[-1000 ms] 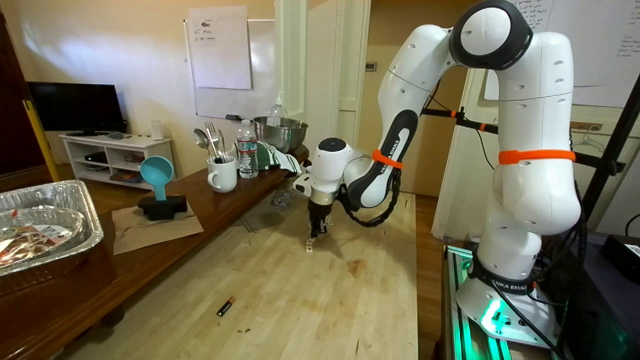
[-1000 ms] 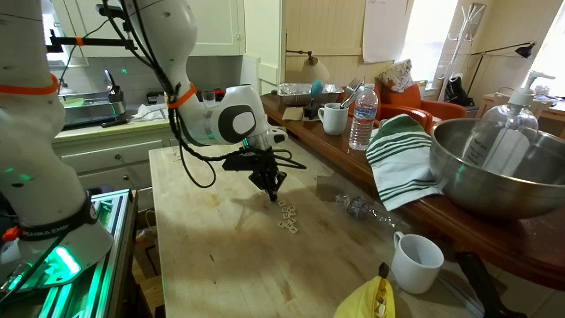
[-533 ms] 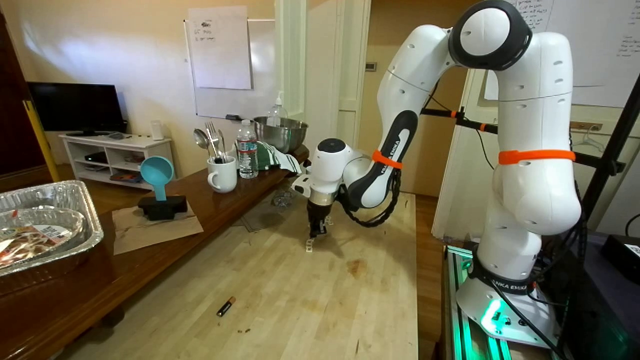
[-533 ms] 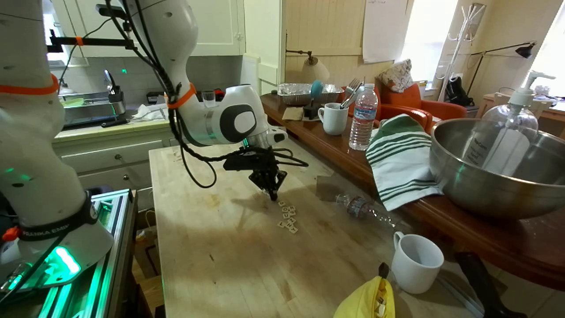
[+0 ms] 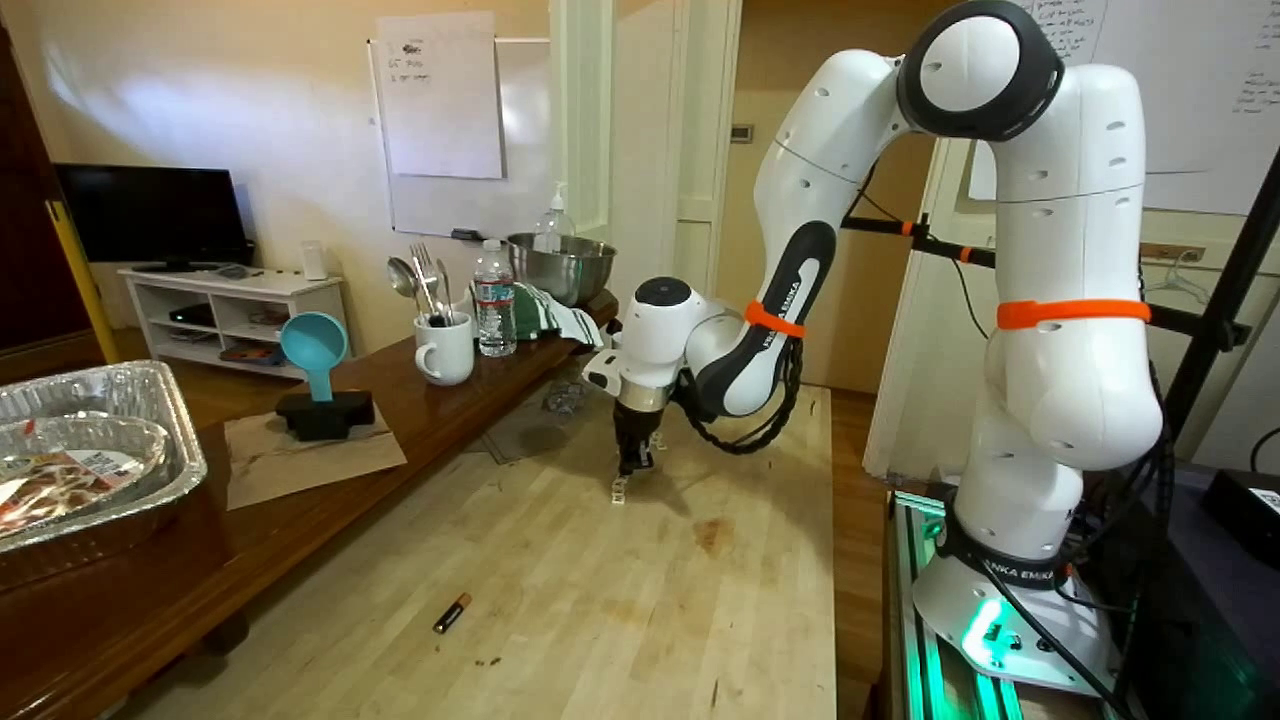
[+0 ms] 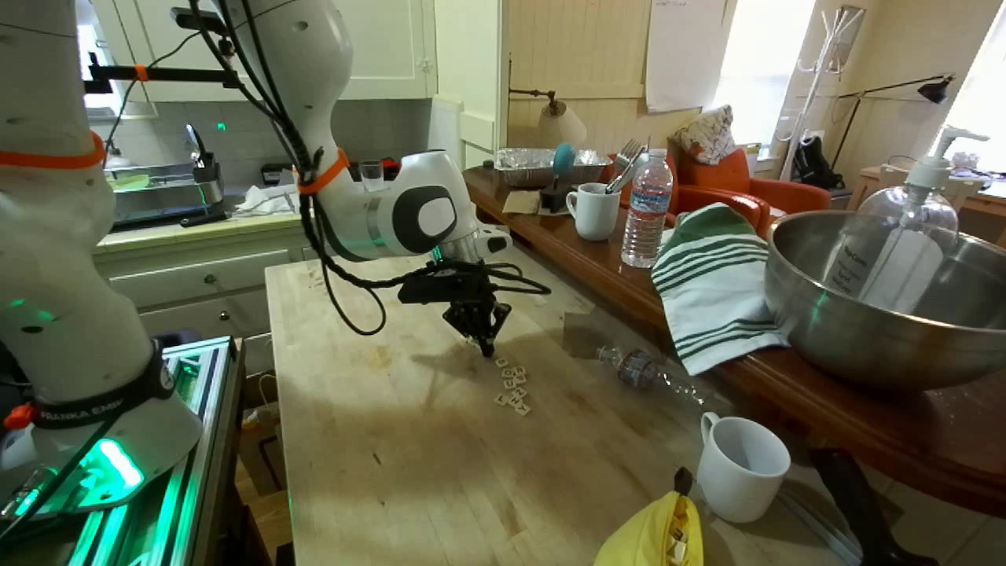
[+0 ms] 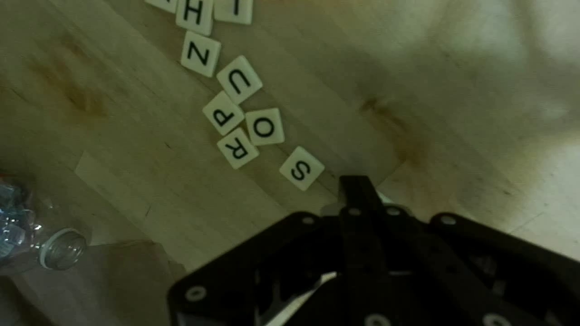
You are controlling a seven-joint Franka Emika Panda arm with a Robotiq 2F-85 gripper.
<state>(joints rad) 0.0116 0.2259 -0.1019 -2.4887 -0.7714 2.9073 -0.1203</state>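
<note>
Well, my gripper [image 7: 362, 192] is fully closed, apparently empty — a sideways sweep could knock the S tile [image 7: 302, 168], mid-frame in the wrist view, askew.

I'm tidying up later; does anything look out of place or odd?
A clear plastic bottle lies on its side, seemingly uncapped, while the other bottle stands upright. The letter tiles lie askew, turned at different angles.
</note>
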